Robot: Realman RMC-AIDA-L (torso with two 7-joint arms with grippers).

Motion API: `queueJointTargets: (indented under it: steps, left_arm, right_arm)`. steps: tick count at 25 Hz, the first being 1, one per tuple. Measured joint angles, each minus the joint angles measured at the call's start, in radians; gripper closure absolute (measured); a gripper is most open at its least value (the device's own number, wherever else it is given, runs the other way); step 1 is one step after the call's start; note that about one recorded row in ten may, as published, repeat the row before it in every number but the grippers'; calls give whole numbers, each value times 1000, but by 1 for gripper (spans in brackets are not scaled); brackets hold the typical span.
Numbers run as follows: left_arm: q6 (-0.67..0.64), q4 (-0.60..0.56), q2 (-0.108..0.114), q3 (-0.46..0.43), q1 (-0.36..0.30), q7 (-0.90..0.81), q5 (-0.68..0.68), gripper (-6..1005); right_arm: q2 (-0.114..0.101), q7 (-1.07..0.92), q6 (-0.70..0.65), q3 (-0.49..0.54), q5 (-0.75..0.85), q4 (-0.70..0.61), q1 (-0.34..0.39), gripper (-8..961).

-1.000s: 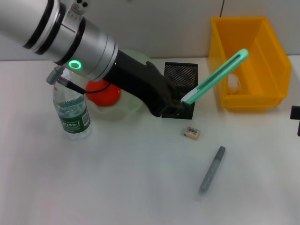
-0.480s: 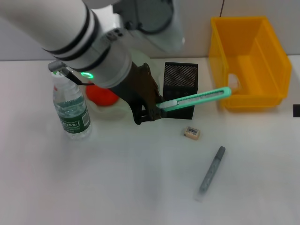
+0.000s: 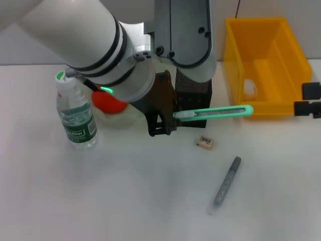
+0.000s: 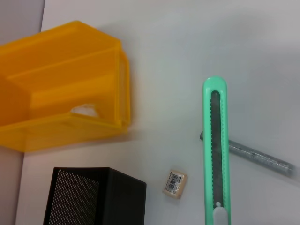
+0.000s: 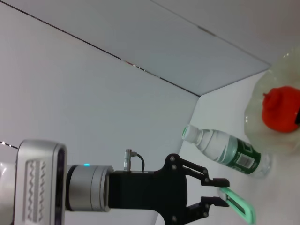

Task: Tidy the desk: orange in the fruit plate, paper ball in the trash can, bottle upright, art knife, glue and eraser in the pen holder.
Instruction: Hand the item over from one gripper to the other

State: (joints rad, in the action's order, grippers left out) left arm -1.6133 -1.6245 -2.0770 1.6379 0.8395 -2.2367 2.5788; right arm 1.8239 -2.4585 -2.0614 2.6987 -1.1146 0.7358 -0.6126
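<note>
While the left gripper clamps one end of the art knife, its long axis lies level, free end toward the trash can, in front of the pen holder; eraser on the desk below; right gripper at the right edge, fingers not discernible
</note>
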Motion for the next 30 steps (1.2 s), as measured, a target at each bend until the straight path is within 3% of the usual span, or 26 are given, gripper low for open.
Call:
queueJointTargets:
  steps: [13,23,24,30]
  left_arm:
    - [18,-30,-1,60,-6,-4,38,803]
    - [26,-75,-3,127,3,-37,144,803]
    - [62,-82,-3,169,-12,-38,209,803]
    - [89,-118,-3,221,-24,29,306,803]
  right_arm:
    - [7,-14,78,-40,5,-90,-31,215]
    - [29,111,170,-39,24,-102,37,221]
    - [32,140,189,-38,27,-105,53,222]
    - [44,220,261,-29,22,-110,96,225]
